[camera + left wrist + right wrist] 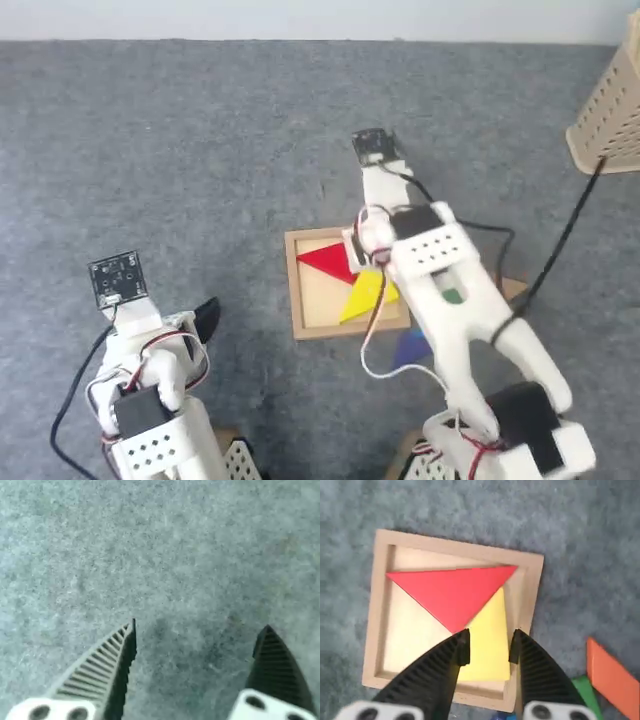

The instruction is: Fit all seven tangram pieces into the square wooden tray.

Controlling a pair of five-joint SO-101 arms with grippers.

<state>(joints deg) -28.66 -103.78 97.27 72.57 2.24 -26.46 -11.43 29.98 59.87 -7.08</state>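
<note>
A square tray [294,290] sits in the middle of the table [180,140]. Inside it, a first triangle [325,262] lies along the far side. A second triangle [365,295] lies nearer the arms, toward the right wall, and touches the first. The right gripper [490,642] hangs over the second triangle. Outside the tray, a third piece [412,348] lies just off the near right corner. A fourth piece [515,290] lies farther right. The left gripper [200,626] is over bare table, well left of the tray. A basket [610,110] stands at the far right.
</note>
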